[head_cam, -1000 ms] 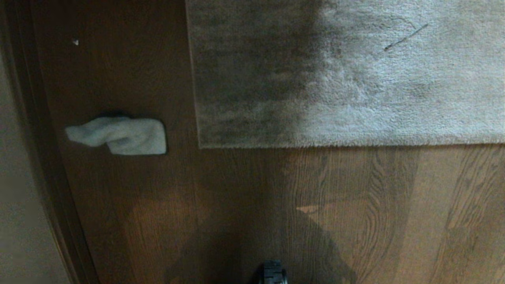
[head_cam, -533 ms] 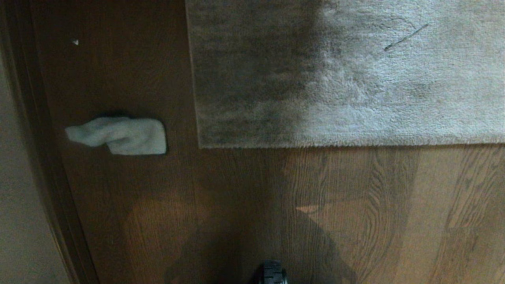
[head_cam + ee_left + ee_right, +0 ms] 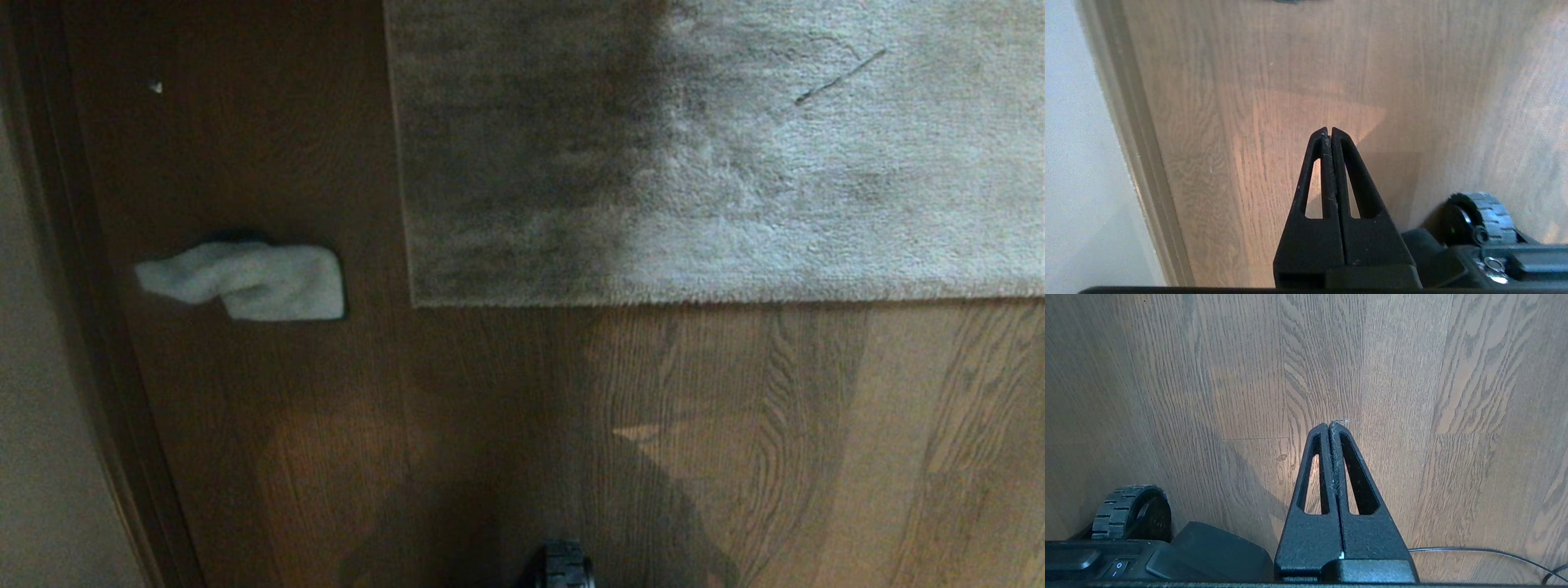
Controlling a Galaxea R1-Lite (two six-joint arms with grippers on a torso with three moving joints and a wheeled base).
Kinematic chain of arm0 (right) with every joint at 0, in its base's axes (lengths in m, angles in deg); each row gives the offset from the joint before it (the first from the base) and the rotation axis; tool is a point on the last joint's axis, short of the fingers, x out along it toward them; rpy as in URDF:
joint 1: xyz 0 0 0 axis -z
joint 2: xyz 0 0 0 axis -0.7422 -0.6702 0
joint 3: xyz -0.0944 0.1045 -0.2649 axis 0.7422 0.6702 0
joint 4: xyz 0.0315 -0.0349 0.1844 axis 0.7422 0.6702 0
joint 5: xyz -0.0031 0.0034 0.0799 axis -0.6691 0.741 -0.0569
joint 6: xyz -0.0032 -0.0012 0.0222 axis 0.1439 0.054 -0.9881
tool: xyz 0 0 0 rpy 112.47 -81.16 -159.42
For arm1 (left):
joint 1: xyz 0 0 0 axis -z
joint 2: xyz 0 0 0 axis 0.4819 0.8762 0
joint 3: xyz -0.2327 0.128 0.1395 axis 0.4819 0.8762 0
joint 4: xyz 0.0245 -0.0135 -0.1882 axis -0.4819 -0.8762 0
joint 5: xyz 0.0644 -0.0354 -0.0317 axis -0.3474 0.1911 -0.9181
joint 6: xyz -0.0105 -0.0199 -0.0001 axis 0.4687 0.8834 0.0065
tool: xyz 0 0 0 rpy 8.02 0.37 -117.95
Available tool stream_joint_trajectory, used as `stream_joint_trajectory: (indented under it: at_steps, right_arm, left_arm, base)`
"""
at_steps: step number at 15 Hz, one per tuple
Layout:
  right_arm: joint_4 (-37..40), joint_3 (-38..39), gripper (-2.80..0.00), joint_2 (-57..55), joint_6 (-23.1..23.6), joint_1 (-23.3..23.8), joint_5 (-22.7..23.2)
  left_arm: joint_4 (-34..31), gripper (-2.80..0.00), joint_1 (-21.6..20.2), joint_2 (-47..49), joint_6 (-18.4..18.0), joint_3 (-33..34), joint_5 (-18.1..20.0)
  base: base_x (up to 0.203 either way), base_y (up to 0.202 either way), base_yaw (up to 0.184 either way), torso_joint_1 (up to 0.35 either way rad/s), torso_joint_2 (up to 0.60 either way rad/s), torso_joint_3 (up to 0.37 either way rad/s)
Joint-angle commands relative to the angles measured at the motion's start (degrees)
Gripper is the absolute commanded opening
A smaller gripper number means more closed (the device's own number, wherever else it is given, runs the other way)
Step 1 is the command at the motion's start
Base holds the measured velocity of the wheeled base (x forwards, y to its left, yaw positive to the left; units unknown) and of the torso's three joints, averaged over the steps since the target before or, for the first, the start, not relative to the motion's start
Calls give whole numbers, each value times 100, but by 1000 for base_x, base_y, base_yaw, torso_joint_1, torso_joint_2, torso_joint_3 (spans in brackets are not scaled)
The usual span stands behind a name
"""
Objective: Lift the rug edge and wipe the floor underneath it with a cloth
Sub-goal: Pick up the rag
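Take the cloth (image 3: 245,280) first: approach from above and pinch its bunched middle. It lies on the floor (image 3: 735,441), just beside the rug edge (image 3: 412,245) near the rug's corner. Left gripper (image 3: 1328,130) and right gripper (image 3: 1334,424): both pressed together, empty, well apart from the cloth.

1. The right gripper (image 3: 1334,424), black with two tapered, slotted fingers, points out over the floor (image 3: 1241,375); its fingers are pressed together with nothing between them.
2. Pale fibres cling along the seam between the fingers and at the tips.
3. The floor is brown wood-grain planking with visible plank joints.
4. A ridged black wheel (image 3: 1122,510) sits beside the robot's dark base (image 3: 1208,555).
5. A thin black cable (image 3: 1486,552) lies on the floor on the gripper's other side.
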Motion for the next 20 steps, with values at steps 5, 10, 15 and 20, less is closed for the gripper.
stream_joint_trajectory:
  at_steps: [5,10,15,20]
  right_arm:
    - [0,0,-280,2,3,0,0]
    - [0,0,-280,2,0,0,0]
    - [0,0,-280,2,3,0,0]
    - [0,0,-280,2,3,0,0]
  left_arm:
    - [823,-280,123,1633,-366,-127,204]
    - [1853,-280,177,3269,-449,-194,218]
    - [2787,-280,243,4582,-482,-356,235]
    - [2771,-280,437,4919,-463,-377,215]
  base:
    - [0,0,0,0,0,0]
    - [0,0,0,0,0,0]
    - [0,0,0,0,0,0]
    - [0,0,0,0,0,0]
